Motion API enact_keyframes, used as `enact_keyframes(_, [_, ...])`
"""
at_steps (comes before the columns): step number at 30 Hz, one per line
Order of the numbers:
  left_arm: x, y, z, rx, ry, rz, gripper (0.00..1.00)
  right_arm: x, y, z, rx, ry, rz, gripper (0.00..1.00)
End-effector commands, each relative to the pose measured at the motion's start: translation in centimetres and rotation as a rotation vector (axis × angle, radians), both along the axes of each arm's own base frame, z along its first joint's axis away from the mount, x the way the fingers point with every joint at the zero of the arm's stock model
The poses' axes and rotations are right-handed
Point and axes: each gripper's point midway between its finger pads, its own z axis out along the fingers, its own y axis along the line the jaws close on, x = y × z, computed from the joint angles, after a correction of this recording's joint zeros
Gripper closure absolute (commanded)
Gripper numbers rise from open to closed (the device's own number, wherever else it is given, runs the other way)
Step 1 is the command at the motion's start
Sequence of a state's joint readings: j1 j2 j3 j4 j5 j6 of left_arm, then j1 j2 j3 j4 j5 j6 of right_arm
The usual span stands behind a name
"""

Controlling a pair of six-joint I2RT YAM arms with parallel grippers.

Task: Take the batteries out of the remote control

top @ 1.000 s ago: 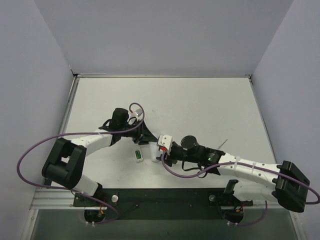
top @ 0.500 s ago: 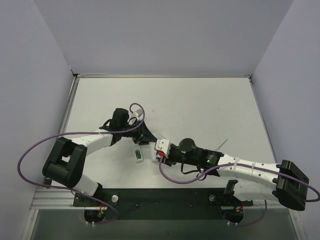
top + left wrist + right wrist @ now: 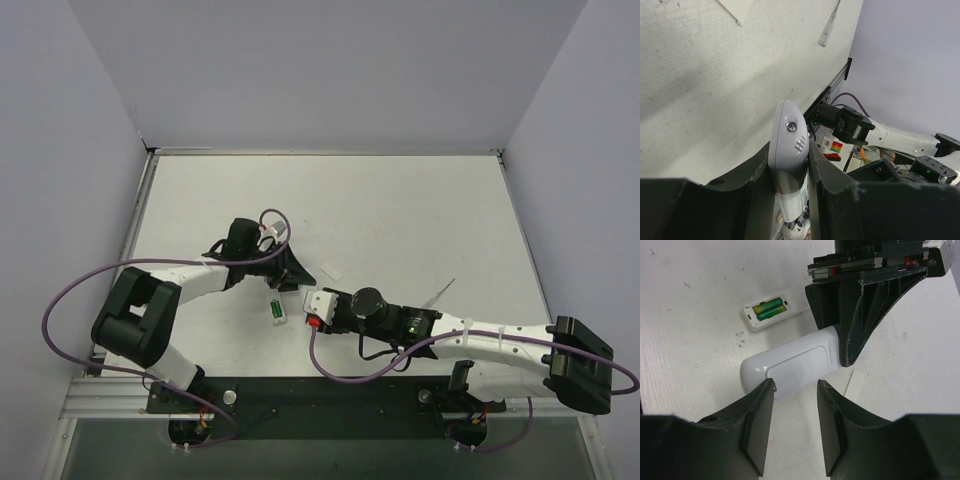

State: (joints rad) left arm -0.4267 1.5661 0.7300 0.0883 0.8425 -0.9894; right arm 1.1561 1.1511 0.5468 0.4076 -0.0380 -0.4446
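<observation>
Right tool (image 3: 794, 386) beside white remote (image 3: 790, 362), batteries (image 3: 769, 308) beyond

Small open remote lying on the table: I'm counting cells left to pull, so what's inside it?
Two green batteries sit side by side, uncovered, in the bay of the small open remote. The bay floor and contacts beneath them are hidden.

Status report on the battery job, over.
Left gripper shut on white remote. Right gripper open at its end. Green batteries in open remote on table.
</observation>
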Motion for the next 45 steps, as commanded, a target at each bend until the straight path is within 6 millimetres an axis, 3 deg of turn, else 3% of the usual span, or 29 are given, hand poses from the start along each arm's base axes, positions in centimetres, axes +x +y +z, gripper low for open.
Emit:
enact_keyframes(1, [-1.2, -0.6, 0.3, -0.027, 0.021, -0.073, 1.0, 2.7, -1.2, 1.5, 0.018, -0.116, -0.123, 0.65])
enact_keyframes(11, [-0.3, -0.2, -2.6, 0.067, 0.015, -0.057, 1.0, 3.4, -3.6, -0.6, 0.03, -0.047, -0.287, 0.65])
enact_keyframes(17, [2.6, -0.2, -4.6, 0.174, -0.017, -0.021, 1.0, 3.8, -4.8, -2.8, 0.037, 0.056, -0.423, 0.63])
enact_keyframes(22, [3.4, 0.0, -5.9, 0.246, -0.024, -0.026, 1.0, 5.0, -7.6, -3.4, 0.061, 0.095, -0.657, 0.64])
enact_keyframes(25, [3.7, 0.0, -6.1, 0.259, -0.04, -0.028, 1.0, 5.9, -10.3, -3.0, 0.112, 0.12, -0.884, 0.62])
enact_keyframes(26, [4.2, 0.1, -6.2, 0.279, -0.059, -0.023, 1.0, 5.7, -11.8, -3.8, 0.054, 0.138, -0.94, 0.62])
enact_keyframes(29, [4.6, 0.4, -6.0, 0.313, -0.098, -0.025, 1.0, 5.2, -10.9, -3.9, 0.073, 0.23, -0.939, 0.59])
enact_keyframes(33, [5.6, -0.5, -4.2, 0.245, -0.206, -0.049, 1.0, 5.0, -10.1, -3.1, 0.104, 0.286, -0.951, 0.55])
enact_keyframes(38, [5.8, -1.3, -5.3, 0.229, -0.205, -0.095, 1.0, 5.2, -11.7, -2.5, 0.136, 0.266, -1.042, 0.55])
enact_keyframes(45, [5.7, -1.0, -6.2, 0.249, -0.215, -0.094, 0.76, 4.9, -13.7, -1.9, 0.223, 0.255, -1.083, 0.55])
